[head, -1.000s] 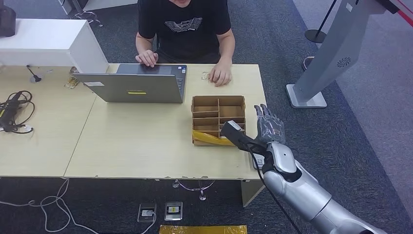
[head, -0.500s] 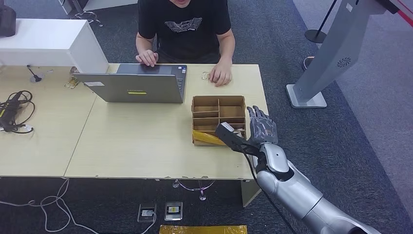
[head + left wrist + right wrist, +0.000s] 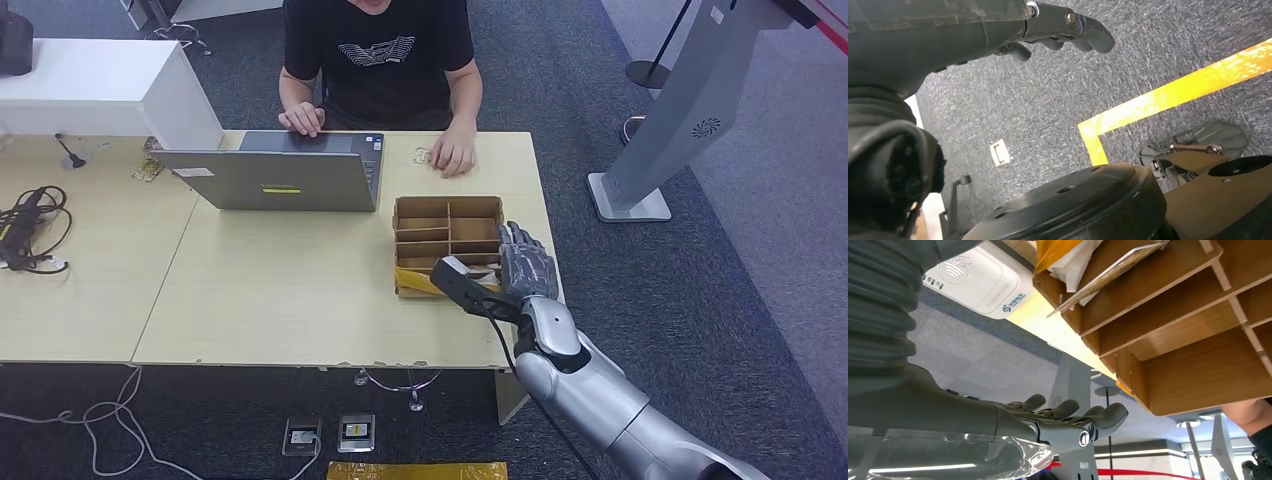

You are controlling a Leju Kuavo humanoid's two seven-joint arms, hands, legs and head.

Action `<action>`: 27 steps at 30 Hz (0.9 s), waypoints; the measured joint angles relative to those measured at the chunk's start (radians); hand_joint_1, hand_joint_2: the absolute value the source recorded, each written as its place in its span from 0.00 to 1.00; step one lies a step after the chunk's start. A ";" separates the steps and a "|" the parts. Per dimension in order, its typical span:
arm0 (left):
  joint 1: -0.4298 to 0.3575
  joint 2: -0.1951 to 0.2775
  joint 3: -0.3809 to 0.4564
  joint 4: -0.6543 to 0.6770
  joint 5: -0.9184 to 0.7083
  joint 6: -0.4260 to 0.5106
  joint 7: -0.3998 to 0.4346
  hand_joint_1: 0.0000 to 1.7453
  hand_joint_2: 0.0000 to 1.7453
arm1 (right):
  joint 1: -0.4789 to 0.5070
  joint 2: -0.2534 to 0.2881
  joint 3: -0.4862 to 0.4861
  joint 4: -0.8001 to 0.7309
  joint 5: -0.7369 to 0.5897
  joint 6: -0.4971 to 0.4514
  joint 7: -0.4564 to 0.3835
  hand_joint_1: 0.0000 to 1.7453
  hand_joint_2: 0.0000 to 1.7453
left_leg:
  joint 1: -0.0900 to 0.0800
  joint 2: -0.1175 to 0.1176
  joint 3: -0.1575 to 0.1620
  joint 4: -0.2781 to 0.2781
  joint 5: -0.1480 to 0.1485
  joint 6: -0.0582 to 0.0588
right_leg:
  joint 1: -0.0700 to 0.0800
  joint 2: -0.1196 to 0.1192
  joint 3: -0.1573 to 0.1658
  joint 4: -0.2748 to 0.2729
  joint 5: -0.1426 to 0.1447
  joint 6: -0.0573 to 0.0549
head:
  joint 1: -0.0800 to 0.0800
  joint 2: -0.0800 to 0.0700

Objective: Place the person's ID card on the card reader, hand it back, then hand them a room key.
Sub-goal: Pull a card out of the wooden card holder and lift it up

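Card reader (image 3: 979,284) on wooden table (image 3: 300,290)

Left hand (image 3: 998,30) fingers (image 3: 1088,35) extended above grey carpet (image 3: 1013,100); yellow tape line (image 3: 1168,95).

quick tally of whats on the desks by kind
laptop: 1
wooden divider box: 1
white card reader: 1
cable bundle: 1
white cabinet: 1
total: 5
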 joint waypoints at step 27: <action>-0.002 0.002 0.000 0.000 -0.010 -0.013 0.014 0.00 0.00 | -0.005 0.033 0.026 0.064 0.053 -0.029 0.004 1.00 1.00 | 0.000 0.000 0.000 0.000 0.000 0.000 | 0.000 0.000 0.000 0.000 0.000 0.000 | 0.000 0.000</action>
